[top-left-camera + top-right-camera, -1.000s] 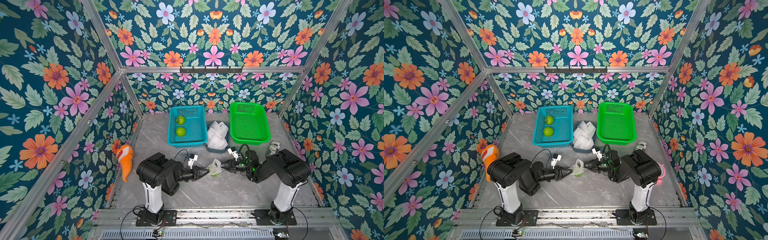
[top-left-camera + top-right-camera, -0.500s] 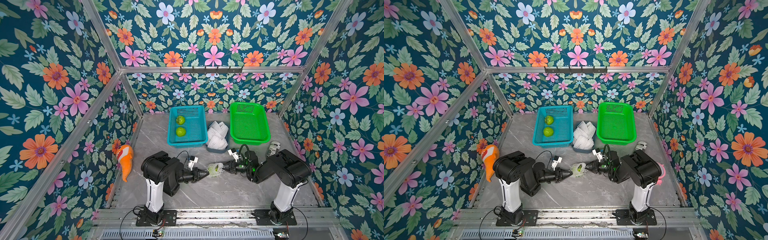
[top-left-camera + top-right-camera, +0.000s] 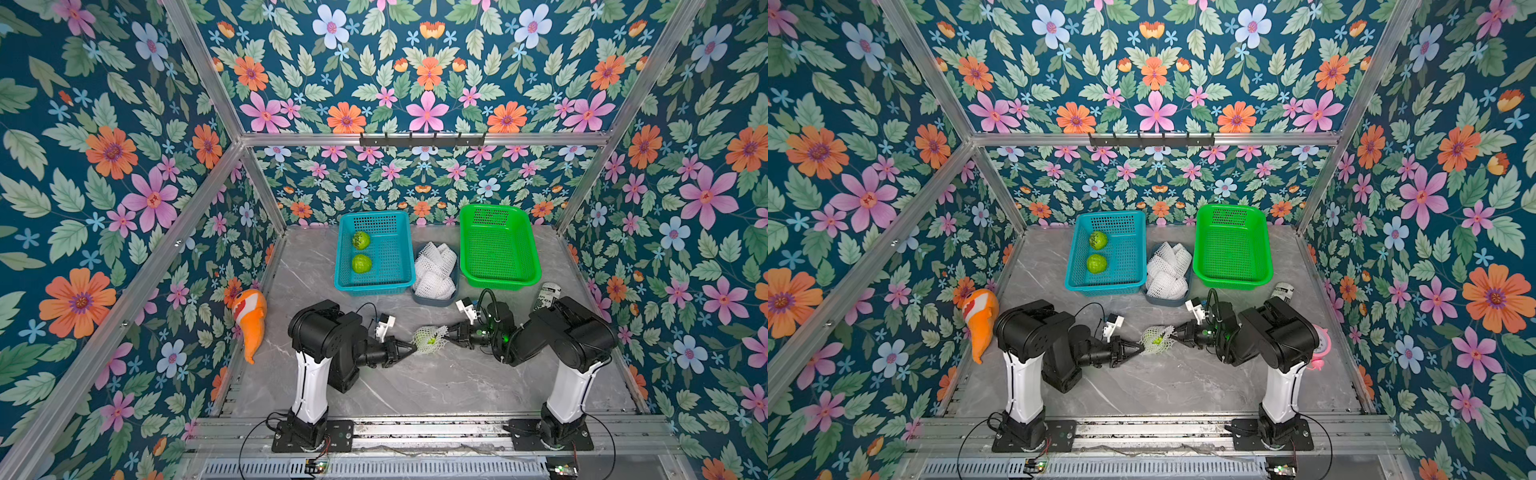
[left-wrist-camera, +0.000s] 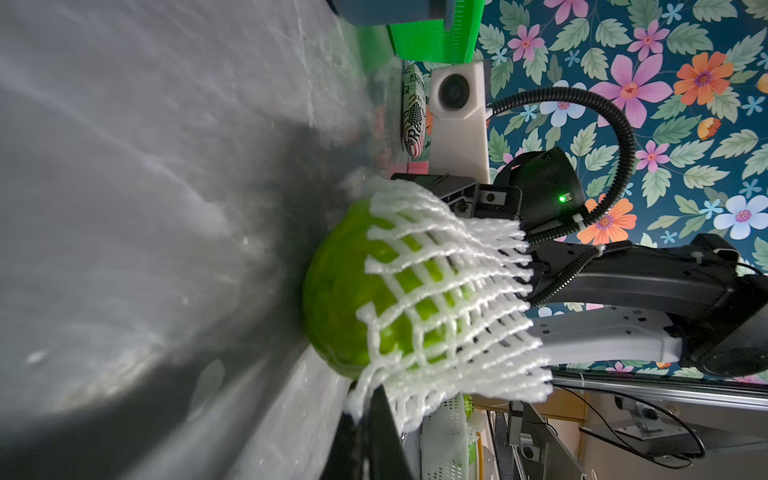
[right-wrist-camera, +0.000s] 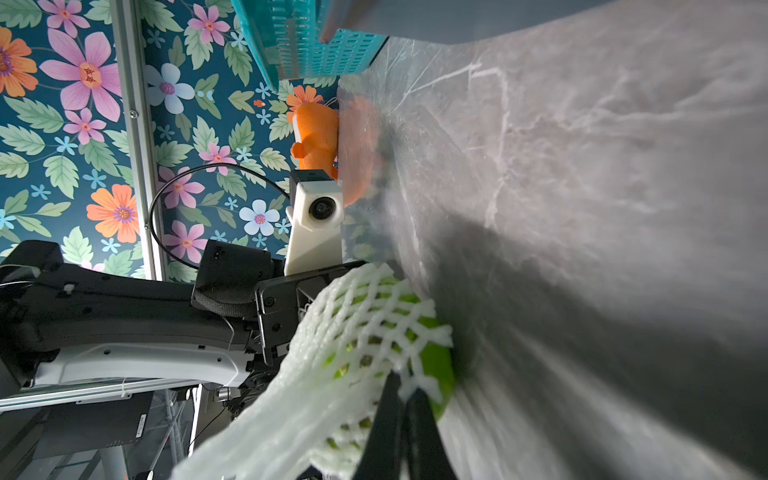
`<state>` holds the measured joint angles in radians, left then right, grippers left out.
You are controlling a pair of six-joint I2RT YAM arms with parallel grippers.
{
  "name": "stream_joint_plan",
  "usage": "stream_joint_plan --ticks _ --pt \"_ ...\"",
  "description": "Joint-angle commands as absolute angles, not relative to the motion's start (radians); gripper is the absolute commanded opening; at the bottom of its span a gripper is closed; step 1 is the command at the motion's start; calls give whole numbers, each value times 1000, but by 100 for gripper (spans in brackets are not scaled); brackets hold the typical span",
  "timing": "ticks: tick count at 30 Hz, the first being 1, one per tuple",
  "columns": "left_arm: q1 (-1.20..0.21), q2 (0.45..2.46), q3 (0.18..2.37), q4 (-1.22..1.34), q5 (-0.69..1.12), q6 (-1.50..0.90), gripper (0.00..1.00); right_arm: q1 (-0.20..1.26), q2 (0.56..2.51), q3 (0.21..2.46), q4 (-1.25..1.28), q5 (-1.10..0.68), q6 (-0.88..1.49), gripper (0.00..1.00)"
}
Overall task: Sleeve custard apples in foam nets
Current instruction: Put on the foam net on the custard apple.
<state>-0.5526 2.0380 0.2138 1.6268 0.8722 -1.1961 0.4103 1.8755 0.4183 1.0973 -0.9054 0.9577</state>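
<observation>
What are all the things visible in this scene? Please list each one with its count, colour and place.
custard apples: three, green; two in the teal basket, one on the table in front
foam net: one, white; partly over that third fruit
spare foam nets: several, white; in the grey tray
teal basket: one; back left
green basket: one; back right
grey tray: one; between the baskets
plush fish: one, orange; by the left wall
can: one, black-and-white print; beside the green basket
pink object: one; by the right wall
left gripper: black; shut on the foam net
right gripper: black; shut on the foam net

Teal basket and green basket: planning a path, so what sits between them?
A grey bin holding white foam nets, shown in both top views.
</observation>
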Motion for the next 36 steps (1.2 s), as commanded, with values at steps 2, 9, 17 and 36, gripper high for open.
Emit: stream_joint_plan --ticks 2,9,17,36 --pt "-548 2048 216 1720 875 -1178 0 411 1885 424 1116 -885 951 0" --pt "-546 2072 229 1720 879 -1186 0 434 1890 439 1094 -868 946 4" --pt "-548 2075 232 1720 880 -1187 0 434 1829 457 940 -838 891 16" --pt "-551 2075 248 1718 852 -1200 0 454 1708 512 584 -698 769 50"
